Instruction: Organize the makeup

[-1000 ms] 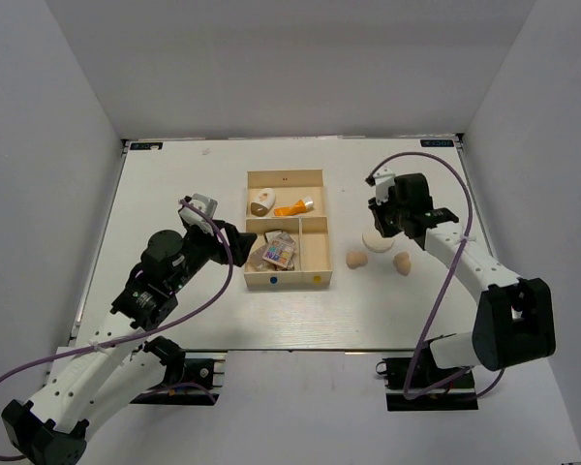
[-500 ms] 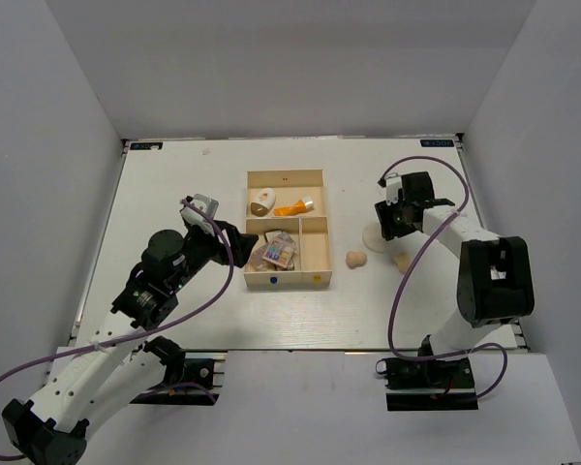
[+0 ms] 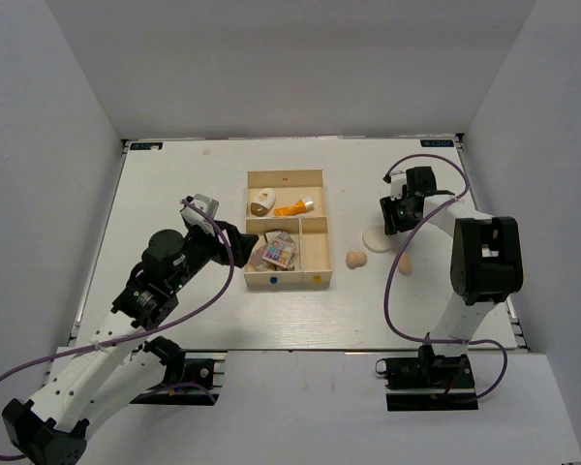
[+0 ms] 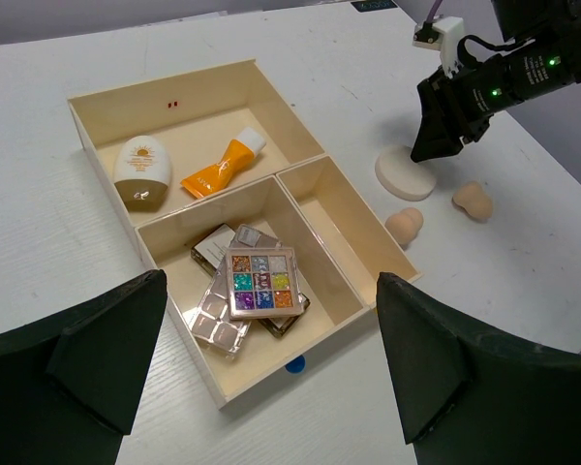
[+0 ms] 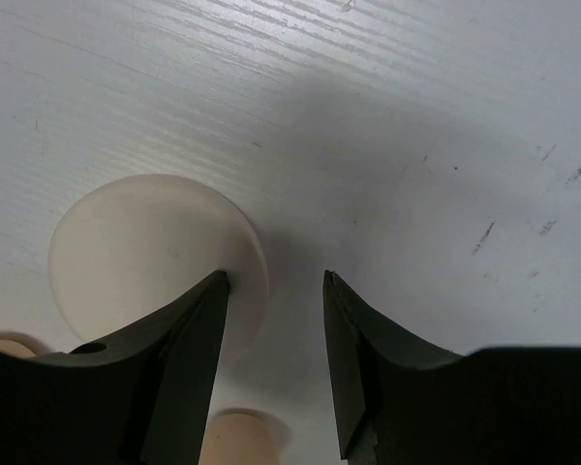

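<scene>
Right gripper, top view: poised at the cream round pad; left gripper beside the tray.
Left wrist view: left gripper released, fingers wide; multicolour square palette lies beneath it, in the tray.
Right wrist view: right gripper released, one fingertip over the pad's rim, the other over the table.

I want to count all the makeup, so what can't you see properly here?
Left wrist view: the dark case lies mostly hidden under the multicolour palette.
Right wrist view: one sponge is cut off by the bottom edge and the left claw.
Top view: the print on the orange tube is too small to read.
</scene>
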